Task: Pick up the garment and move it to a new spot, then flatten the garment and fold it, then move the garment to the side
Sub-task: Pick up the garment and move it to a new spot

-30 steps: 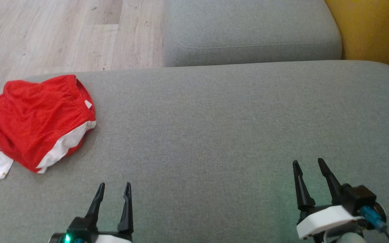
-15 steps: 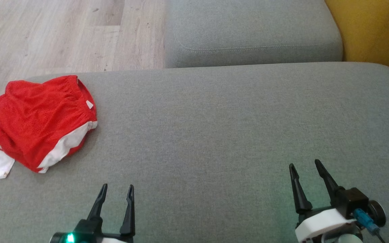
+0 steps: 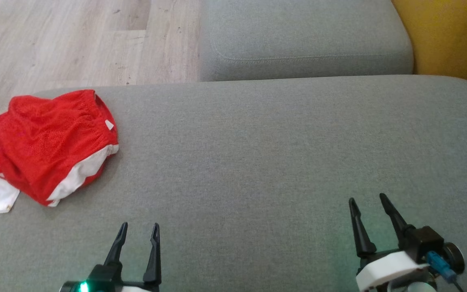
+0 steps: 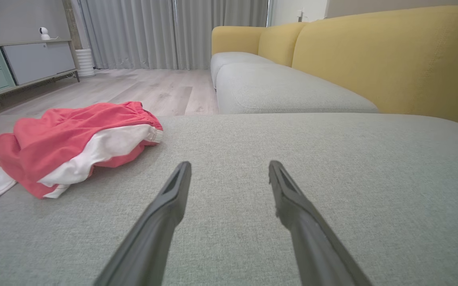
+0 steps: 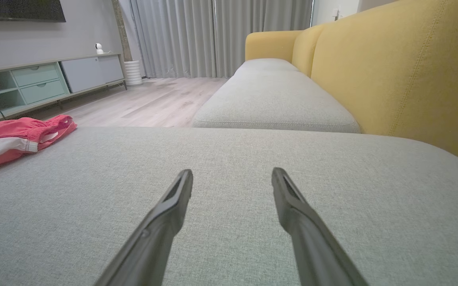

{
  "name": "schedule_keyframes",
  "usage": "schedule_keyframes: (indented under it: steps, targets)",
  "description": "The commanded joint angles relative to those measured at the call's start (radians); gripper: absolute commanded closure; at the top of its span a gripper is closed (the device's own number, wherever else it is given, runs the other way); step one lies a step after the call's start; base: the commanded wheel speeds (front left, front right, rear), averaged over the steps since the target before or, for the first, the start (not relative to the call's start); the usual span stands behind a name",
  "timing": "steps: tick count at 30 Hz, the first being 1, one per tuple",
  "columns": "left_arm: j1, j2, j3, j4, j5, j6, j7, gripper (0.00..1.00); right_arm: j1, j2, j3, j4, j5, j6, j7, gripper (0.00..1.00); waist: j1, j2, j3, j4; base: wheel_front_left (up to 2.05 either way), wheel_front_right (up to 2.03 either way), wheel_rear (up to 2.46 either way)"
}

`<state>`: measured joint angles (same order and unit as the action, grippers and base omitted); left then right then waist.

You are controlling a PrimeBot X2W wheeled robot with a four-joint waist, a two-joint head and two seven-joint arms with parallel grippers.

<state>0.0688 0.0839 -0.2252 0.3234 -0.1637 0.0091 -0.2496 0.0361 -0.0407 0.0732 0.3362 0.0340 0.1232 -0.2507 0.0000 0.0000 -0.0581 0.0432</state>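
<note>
Red shorts [image 3: 51,146] with white panels and a gathered waistband lie crumpled at the far left of a broad grey fabric seat cushion [image 3: 266,154], one white corner spread toward the cushion's left edge. Nothing contains them; they rest directly on the upholstery. Across the room a low sideboard [image 5: 46,79] has pale green drawers [image 5: 40,81], all pushed in, so their contents cannot be told. The left gripper [image 3: 140,224] hovers over the cushion's near edge with its two dark fingers spread wide and nothing between them, the shorts ahead and to its left, well apart. The right gripper [image 3: 367,197] is likewise wide open and empty, far off on the cushion's right side. Beyond this cushion sits a second grey seat cushion [image 3: 298,36], backed by yellow sofa upholstery [image 5: 404,59]. Pale wood-plank floor [image 3: 75,40] runs to grey curtains [image 5: 197,35], and a small white camera [image 5: 99,48] stands on the sideboard.
</note>
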Motion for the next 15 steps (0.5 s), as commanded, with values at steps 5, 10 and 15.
schedule_keyframes:
  steps: [5,10,15]
  targets:
    - [-0.047,0.005,0.031,-0.025,-0.004,0.003,-0.012,0.0,-0.026,-0.009,0.003,-0.029,0.009,0.008,-0.011,0.0,0.0,0.0,0.001,0.053,0.0,0.0,0.0]
    - [-0.057,0.006,0.037,-0.033,-0.013,0.004,-0.012,0.0,-0.031,-0.009,0.003,-0.037,0.018,0.008,-0.011,0.0,0.0,0.0,0.008,0.172,0.0,0.0,0.0]
    - [-0.06,0.016,0.045,-0.044,-0.014,0.008,-0.012,0.0,-0.04,-0.009,0.012,-0.042,0.03,0.008,-0.011,0.0,0.0,0.0,0.015,0.272,0.0,0.0,0.0]
